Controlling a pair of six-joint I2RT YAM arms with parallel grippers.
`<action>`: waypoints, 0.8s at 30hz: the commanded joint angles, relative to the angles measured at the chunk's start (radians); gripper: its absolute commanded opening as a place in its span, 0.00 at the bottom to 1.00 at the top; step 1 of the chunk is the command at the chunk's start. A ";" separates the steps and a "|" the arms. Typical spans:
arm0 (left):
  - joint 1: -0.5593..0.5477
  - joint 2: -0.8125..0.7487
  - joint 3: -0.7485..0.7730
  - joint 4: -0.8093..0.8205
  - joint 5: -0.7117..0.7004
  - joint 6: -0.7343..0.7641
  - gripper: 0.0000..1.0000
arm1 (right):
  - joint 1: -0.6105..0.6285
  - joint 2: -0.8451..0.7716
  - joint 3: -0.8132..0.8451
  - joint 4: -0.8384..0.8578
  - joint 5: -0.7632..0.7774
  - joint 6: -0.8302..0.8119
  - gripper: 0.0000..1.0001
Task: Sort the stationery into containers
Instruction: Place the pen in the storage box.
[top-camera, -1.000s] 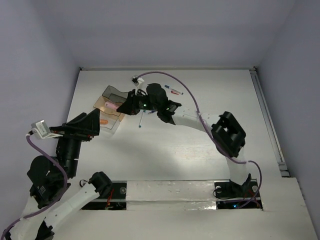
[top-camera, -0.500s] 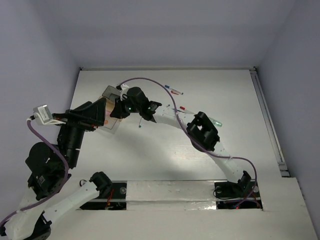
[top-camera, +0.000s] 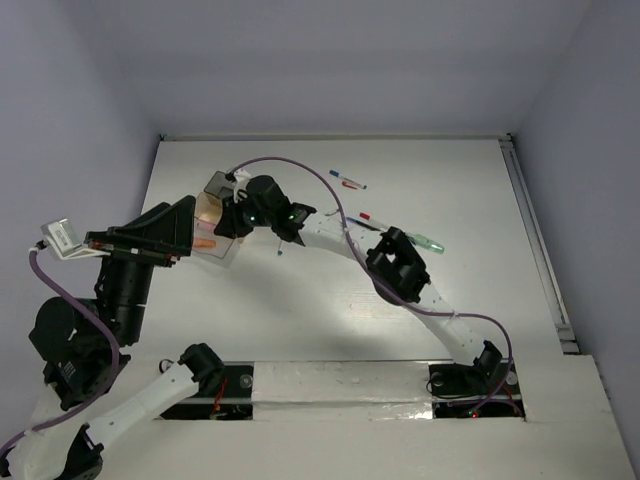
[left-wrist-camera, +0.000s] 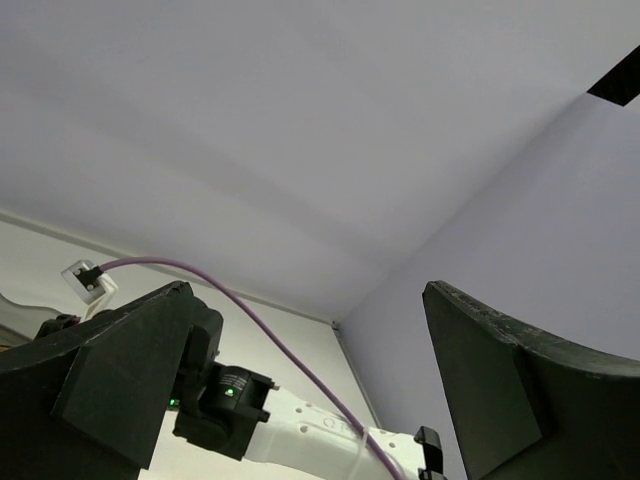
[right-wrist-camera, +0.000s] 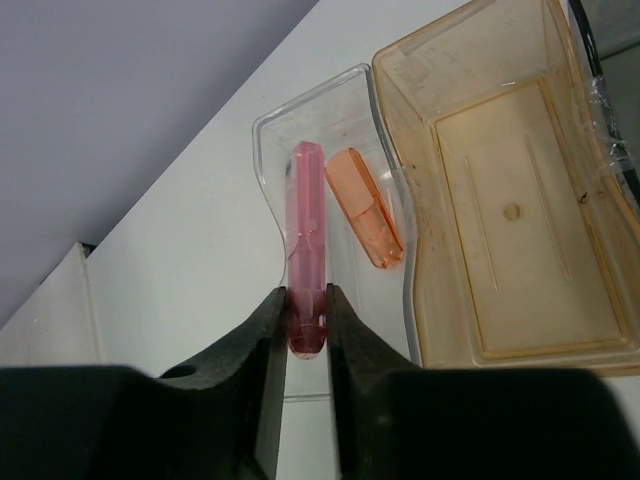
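Pink translucent stick (right-wrist-camera: 305, 235) sits pinched in your right gripper (right-wrist-camera: 305, 325), over a clear plastic tray (right-wrist-camera: 265, 135) holding an orange translucent piece (right-wrist-camera: 365, 208); a tan plastic tray (right-wrist-camera: 520, 230) adjoins. Your left gripper (left-wrist-camera: 308, 300) gapes wide, high above the table.

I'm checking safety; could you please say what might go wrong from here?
The right end effector grips the pink piece by its end over the clear tray; it could swing onto the rim or knock the orange piece. The open left end effector hovers well clear of the trays, with little risk of a collision.
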 joint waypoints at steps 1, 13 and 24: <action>-0.003 -0.010 0.014 0.049 0.015 0.021 0.99 | 0.022 0.027 0.075 0.000 -0.010 -0.007 0.30; -0.003 -0.002 0.014 0.047 0.020 0.016 0.99 | 0.022 -0.029 0.050 0.095 -0.028 0.036 0.60; -0.003 0.030 0.017 0.041 0.062 0.008 0.99 | -0.032 -0.492 -0.587 0.346 0.065 0.027 0.58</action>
